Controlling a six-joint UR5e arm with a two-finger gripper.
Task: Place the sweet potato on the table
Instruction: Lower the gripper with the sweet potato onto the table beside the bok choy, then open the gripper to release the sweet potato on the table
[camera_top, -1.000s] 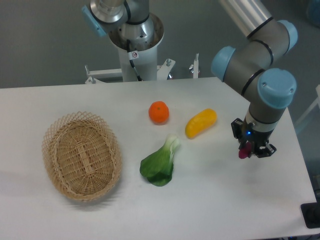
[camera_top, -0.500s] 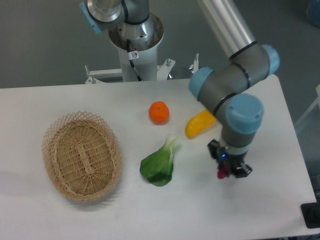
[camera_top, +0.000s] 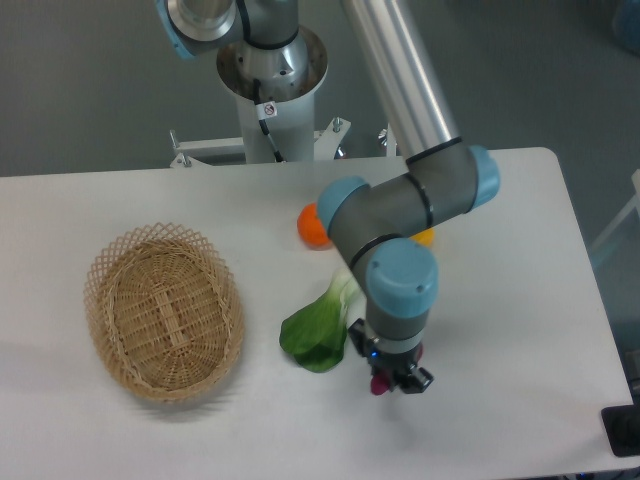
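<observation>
Since a second ago the arm has swung from the right edge of the frame toward the lower middle, carrying its load along; nothing else on the tabletop has shifted. Now the gripper (camera_top: 386, 381) hangs low over the table (camera_top: 500, 400), just right of the bok choy (camera_top: 318, 332), with its fingers closed on the sweet potato (camera_top: 379, 384). A small magenta end of the vegetable shows below the black fingers and a bit of the other end to the right of the wrist; the middle is hidden, so how it lies in the grasp cannot be told. Whether it already touches the white surface is also unclear, though it looks very near.

Behind the arm's elbow, the orange (camera_top: 311, 227) and a sliver of the yellow vegetable (camera_top: 425, 238) peek out near the centre. A wicker basket (camera_top: 165, 311) sits at the left.

Judging by its look, the sweet potato is small, light and firm, with a smooth skin that could slide in a loose pinch. Being elongated and slightly curved, it would sit steadiest when held across its middle, and it may roll a little once let go. It is not fragile, so a short drop should do it no harm, but opening close to the surface would keep it from rolling into the greens.
</observation>
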